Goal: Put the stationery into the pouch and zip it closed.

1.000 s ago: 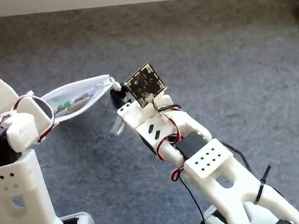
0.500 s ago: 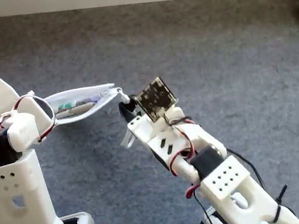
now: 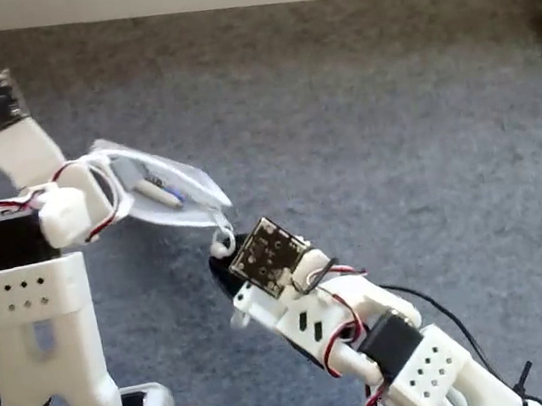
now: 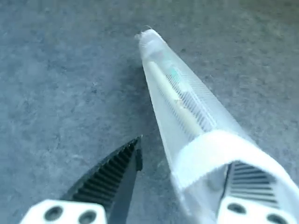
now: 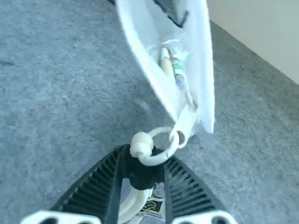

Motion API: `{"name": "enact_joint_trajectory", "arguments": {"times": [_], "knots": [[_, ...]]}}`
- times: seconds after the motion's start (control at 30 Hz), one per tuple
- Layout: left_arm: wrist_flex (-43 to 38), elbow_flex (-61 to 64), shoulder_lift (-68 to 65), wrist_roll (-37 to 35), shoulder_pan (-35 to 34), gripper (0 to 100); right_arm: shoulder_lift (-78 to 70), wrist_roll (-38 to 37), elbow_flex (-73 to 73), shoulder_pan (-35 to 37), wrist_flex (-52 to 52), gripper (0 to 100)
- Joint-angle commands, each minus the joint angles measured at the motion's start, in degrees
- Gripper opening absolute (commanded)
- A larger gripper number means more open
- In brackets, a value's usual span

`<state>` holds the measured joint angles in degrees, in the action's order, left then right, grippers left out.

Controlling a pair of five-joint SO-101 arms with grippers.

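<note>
1. Looking down from the high view, I saw the pouch (image 3: 187,193) held up off the grey carpet (image 3: 407,93), strung between my two arms and tilted down toward the right one.
2. My left gripper (image 4: 175,161) had its jaws apart. One end of the pouch seemed to be draped over one finger, and the black finger (image 4: 122,170) stood clear beside it, not touching.
3. My right gripper (image 5: 142,170) was clamped tight on the white pull cord (image 5: 148,155). The cord's knotted loop sat just above the fingertips and ran through the ring of the zip slider (image 5: 183,122) at the pouch's lower corner.
4. The stationery (image 5: 174,70) lay inside the pouch, with pens showing lengthwise through its translucent wall.
</note>
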<state>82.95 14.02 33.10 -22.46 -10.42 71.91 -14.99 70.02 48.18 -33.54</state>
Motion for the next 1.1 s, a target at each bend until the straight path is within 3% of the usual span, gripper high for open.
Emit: {"name": "enact_joint_trajectory", "arguments": {"times": [0.0,0.23,0.47,0.73,0.9,1.07], "knots": [[-5.45,-0.75,0.57,5.19,8.04,29,5.14,-0.88,-0.66,3.21,-3.74,0.4],[-7.38,-1.01,0.92,19.96,20.18,29,11.56,-0.88,-0.40,4.35,-7.96,0.4],[-7.21,-2.59,1.10,29.89,26.95,29,12.79,-0.88,-0.31,4.44,-8.75,0.4],[-6.33,-9.89,1.10,30.24,26.86,29,12.79,-0.88,-0.31,4.18,-8.75,0.4],[0.09,-14.37,1.10,30.42,26.86,29,12.79,-0.88,-0.66,2.77,-8.75,0.4],[6.77,-16.75,1.19,37.63,24.92,28,12.79,-0.53,-0.84,-2.77,-8.75,0.4]]}}
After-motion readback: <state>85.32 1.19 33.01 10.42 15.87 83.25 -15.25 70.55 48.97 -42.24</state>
